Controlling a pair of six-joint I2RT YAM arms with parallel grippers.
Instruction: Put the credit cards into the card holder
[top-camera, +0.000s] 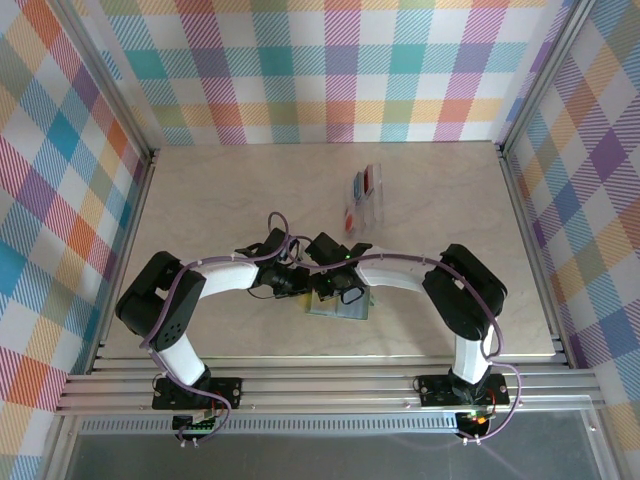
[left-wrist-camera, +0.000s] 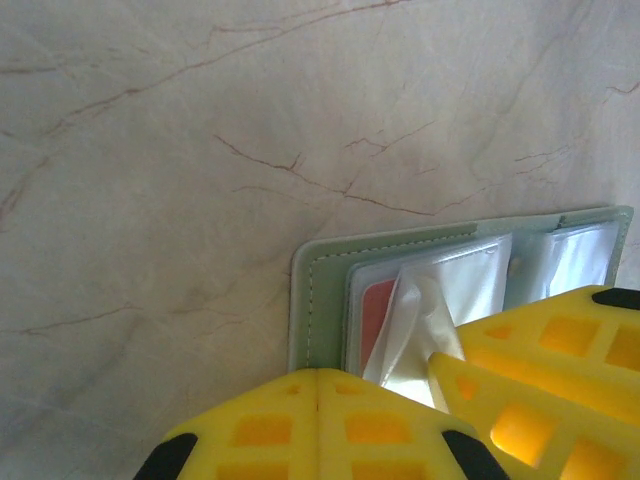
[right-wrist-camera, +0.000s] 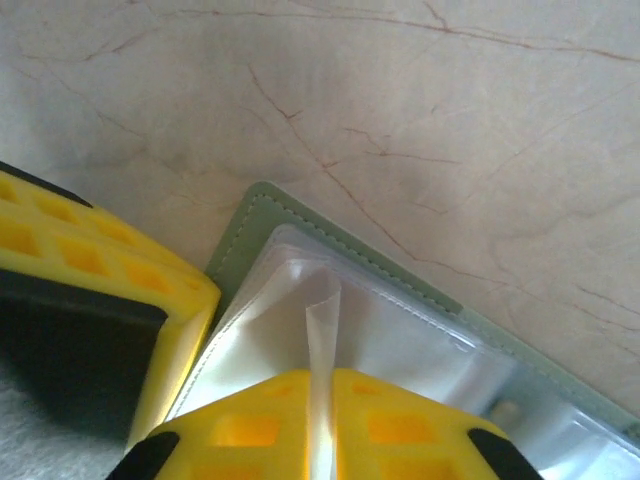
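Note:
The sage-green card holder (top-camera: 346, 312) lies open on the table between the two arms. My right gripper (right-wrist-camera: 322, 378) is shut on one of its clear inner pockets (right-wrist-camera: 322, 300), which stands pulled up in a fold. My left gripper (left-wrist-camera: 318, 374) is shut with nothing between its fingers, its tips down on the card holder's (left-wrist-camera: 322, 300) green near-left edge. Under a flat pocket a red card (left-wrist-camera: 378, 315) shows. More credit cards, red (top-camera: 367, 180) and pale with an orange-red mark (top-camera: 352, 217), stand in a clear rack beyond the grippers.
The clear plastic rack (top-camera: 366, 200) sits on the marble-patterned table (top-camera: 220, 200) behind the arms, right of centre. Checked walls and aluminium rails (top-camera: 530, 240) enclose the table. In the left wrist view, the right gripper's yellow fingers (left-wrist-camera: 540, 390) crowd the card holder.

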